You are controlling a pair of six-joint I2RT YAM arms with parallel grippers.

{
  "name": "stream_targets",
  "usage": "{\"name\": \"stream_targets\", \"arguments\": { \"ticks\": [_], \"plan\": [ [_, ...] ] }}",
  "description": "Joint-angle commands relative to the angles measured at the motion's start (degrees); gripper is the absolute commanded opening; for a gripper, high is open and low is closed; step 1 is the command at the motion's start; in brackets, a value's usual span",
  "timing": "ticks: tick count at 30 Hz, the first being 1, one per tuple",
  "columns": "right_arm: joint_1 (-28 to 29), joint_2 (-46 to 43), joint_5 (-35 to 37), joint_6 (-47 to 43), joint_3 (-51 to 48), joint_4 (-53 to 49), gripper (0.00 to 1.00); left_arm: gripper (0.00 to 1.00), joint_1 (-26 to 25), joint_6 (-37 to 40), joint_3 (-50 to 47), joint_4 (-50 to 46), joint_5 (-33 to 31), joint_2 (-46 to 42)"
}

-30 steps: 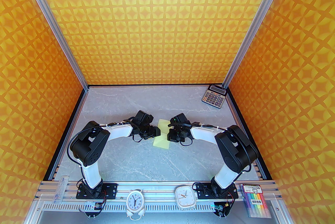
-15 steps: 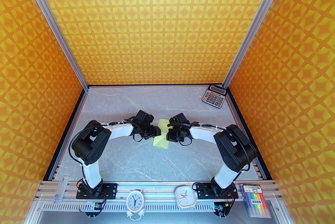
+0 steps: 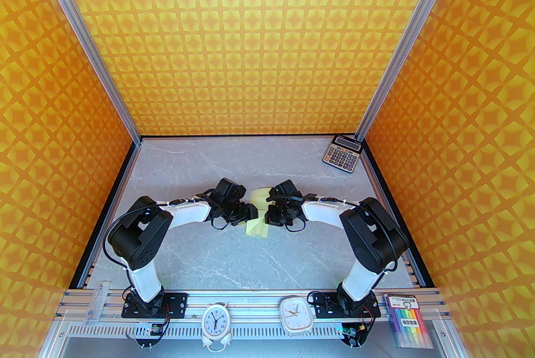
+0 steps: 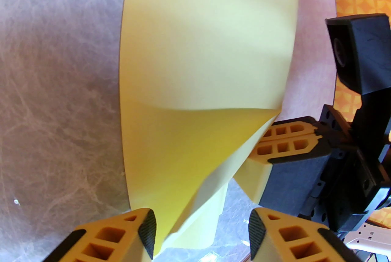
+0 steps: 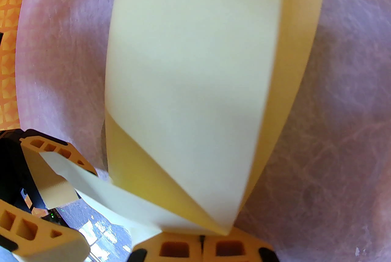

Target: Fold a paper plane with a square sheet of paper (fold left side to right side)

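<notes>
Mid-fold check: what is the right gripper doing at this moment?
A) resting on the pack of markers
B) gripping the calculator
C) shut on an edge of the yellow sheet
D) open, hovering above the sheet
C: in the left wrist view the right gripper has its fingers pressed together on a corner of the square sheet of paper, which bows upward.

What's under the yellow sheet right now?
Grey table shows beneath the lifted edge of the sheet, which the right hand pinches. Whatever lies under the rest is covered by the paper itself.
</notes>
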Motion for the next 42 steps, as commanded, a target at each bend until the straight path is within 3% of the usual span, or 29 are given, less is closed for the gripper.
{"name": "stream_targets", "arguments": {
  "ticks": [1,9,15,20,22,24,26,27,30,36,42],
  "plan": [
    [0.5,2.1,1.0,-0.7,-0.7,-1.7,0.04,0.55,0.8,-1.6,-1.0,3.4,1.4,-1.5],
    [0.5,1.9,2.8,-1.7,-0.7,-3.3,0.04,0.55,3.2,4.2,3.5,-3.7,-1.4,0.9],
    [0.3,0.6,4.2,-2.7,-0.2,-5.1,0.05,0.52,2.4,5.4,4.9,-3.7,-0.4,3.6],
    [0.2,-0.6,4.0,-2.4,0.7,-5.7,0.07,0.42,0.9,5.9,5.1,-3.0,0.5,4.1],
    [0.1,-1.0,3.9,-2.0,0.8,-5.6,0.1,0.31,0.8,5.5,4.6,-2.2,0.7,4.3],
    [-0.1,-2.1,3.9,-1.4,0.5,-5.4,0.15,0.28,0.8,5.1,4.0,-1.4,0.9,4.1],
    [-0.4,-4.1,3.8,-0.2,-0.5,-4.6,0.19,0.17,0.8,4.3,3.2,0.1,1.3,3.7],
    [-0.6,-5.2,3.5,0.6,-1.1,-3.8,0.2,0.16,0.7,3.8,2.9,0.9,1.5,3.5],
    [-1.2,-8.1,1.7,5.1,-4.1,0.5,0.25,0.08,0.8,1.8,1.5,3.2,1.9,2.6],
    [-1.2,-10.2,-3.0,18.8,-13.1,18.3,0.34,0.06,0.8,-3.8,-2.1,8.6,2.4,0.2],
    [-1.3,-8.3,-4.7,27.8,-18.6,32.8,0.36,0.03,1.1,-8.6,-4.4,13.9,3.6,-0.7]
  ]
}}
